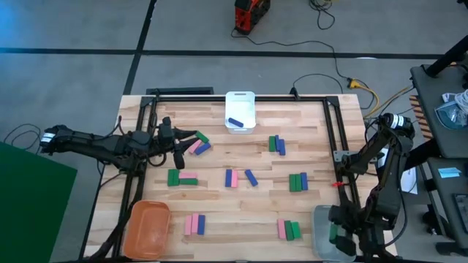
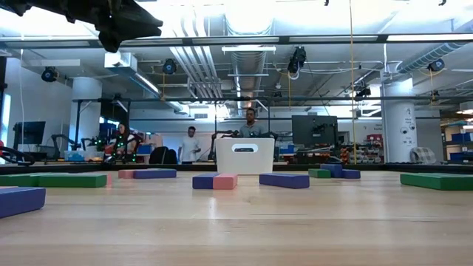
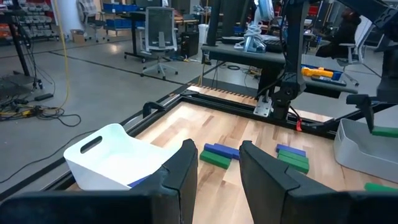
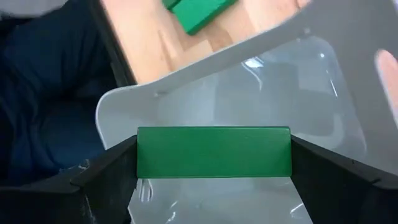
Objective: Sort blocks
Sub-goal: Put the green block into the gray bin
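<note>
My right gripper [image 4: 213, 163] clamps a green block [image 4: 213, 152] over the grey bin [image 1: 325, 232]. My left gripper [image 3: 217, 171] hangs parted and empty near the white bin [image 1: 240, 111], blocks [image 1: 231, 177] scattered between.

My tabletop [image 1: 219, 219] is pale wooden planking inside a black frame. At twelve o'clock stands the white bin [image 1: 240, 111], at seven the orange bin [image 1: 147, 228], at five the grey bin [image 1: 325, 234]. Blocks [image 1: 277, 145] lie scattered in small clusters of pink, blue and green: near ten, at nine, at the centre, toward one and three, and two groups along the six o'clock edge.
</note>
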